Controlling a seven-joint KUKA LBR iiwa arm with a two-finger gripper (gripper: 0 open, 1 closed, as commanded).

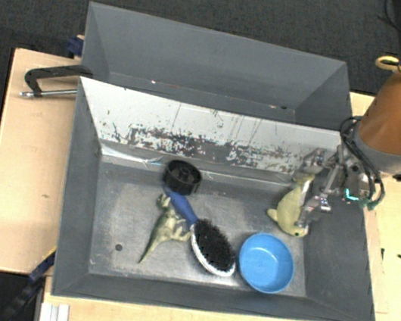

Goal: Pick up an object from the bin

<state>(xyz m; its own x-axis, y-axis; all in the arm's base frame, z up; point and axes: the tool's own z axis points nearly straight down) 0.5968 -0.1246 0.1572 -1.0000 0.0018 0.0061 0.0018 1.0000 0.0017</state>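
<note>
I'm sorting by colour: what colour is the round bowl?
The bowl is plain blue, seen best in the camera view.

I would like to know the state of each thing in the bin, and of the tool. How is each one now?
blue bowl: upright, empty.
brush: lying flat, black bristles up.
dinosaur toy: lying flat beside the brush's blue handle.
black cap: resting by the back wall.
pale yellow toy: against the right wall, at the tool; gripped or not, unclear.
tool: lowered into the bin's right side.
</note>
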